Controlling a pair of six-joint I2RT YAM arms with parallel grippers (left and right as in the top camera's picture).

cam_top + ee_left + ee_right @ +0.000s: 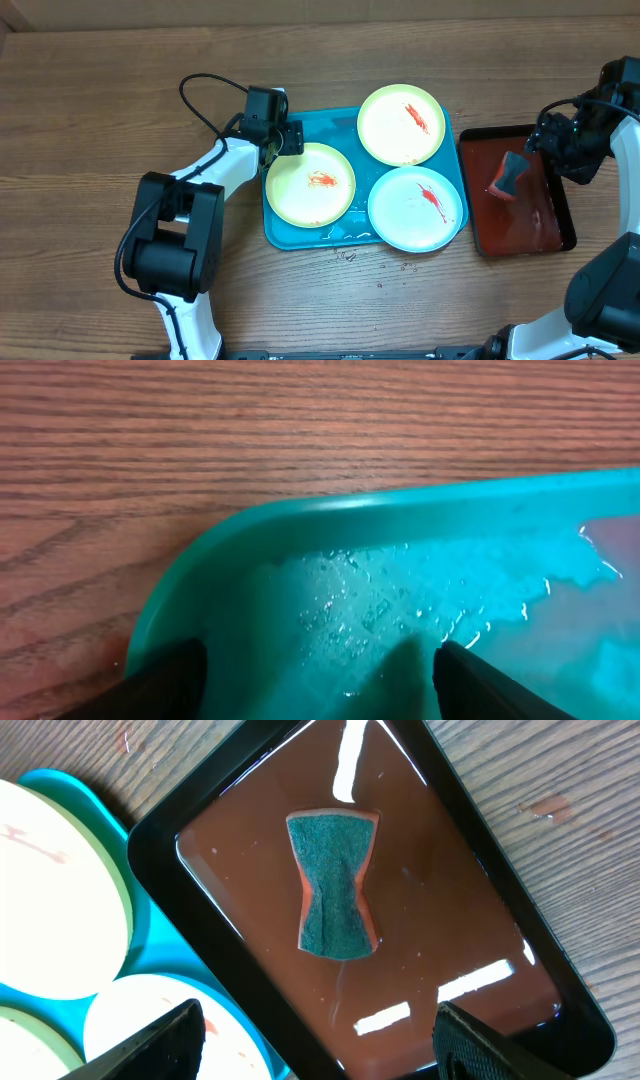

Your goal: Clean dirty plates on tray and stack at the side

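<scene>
Three plates lie on the turquoise tray (285, 225), each smeared with red sauce: a yellow-green plate (310, 183) at the left, another yellow-green plate (401, 124) at the back and a white plate (416, 208) at the front right. My left gripper (288, 139) hovers open over the tray's back left corner (400, 520), beside the left plate, holding nothing (315, 680). Over the dark red tray my right gripper (532, 148) is open and empty (320, 1040), just short of a green-topped sponge (338, 885).
The narrow dark red tray (545, 235) stands right of the turquoise one, wet, with the sponge (505, 177) in it. Water films the turquoise tray's corner (360, 610), and drops spot the table (350, 257) in front. Brown wood tabletop (90, 90) surrounds both trays.
</scene>
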